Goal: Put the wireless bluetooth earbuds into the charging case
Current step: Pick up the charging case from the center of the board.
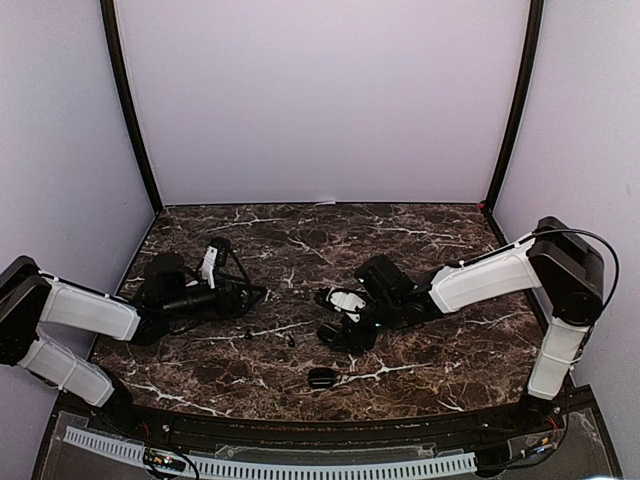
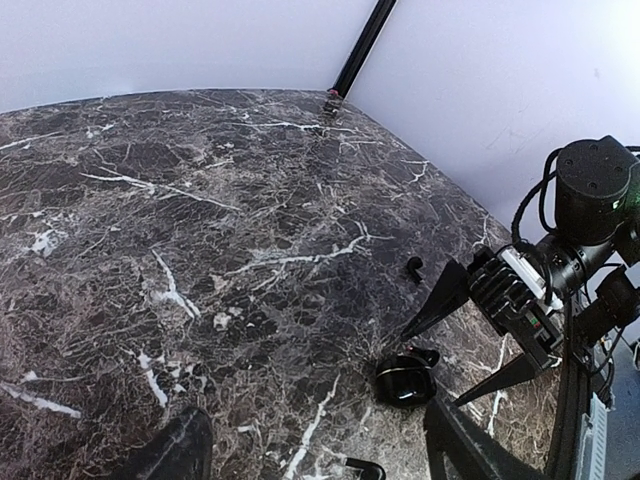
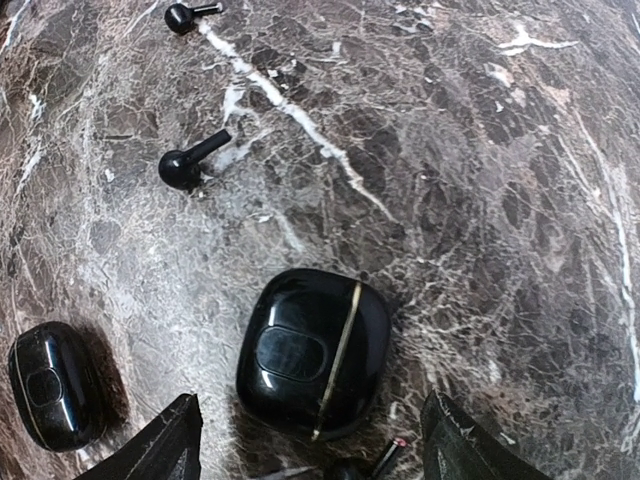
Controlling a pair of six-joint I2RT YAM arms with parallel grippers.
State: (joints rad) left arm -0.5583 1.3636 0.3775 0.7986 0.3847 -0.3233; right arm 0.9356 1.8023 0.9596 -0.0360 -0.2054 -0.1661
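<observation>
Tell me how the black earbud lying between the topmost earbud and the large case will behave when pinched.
The earbud looks tiny, so probably light; a nudge may skid it across the polished marble table. Its rounded glossy head will likely slip or pivot when squeezed; the straight stem seems steadier. It looks rigid, not floppy.

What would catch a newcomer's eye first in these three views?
First, the glossy black charging case, apparently closed, lying on the dark marble table and framed by the open fingers of the right gripper in the right wrist view. Next, two loose black earbuds lie apart on the table beyond it, and a second black case sits off to one side.
</observation>
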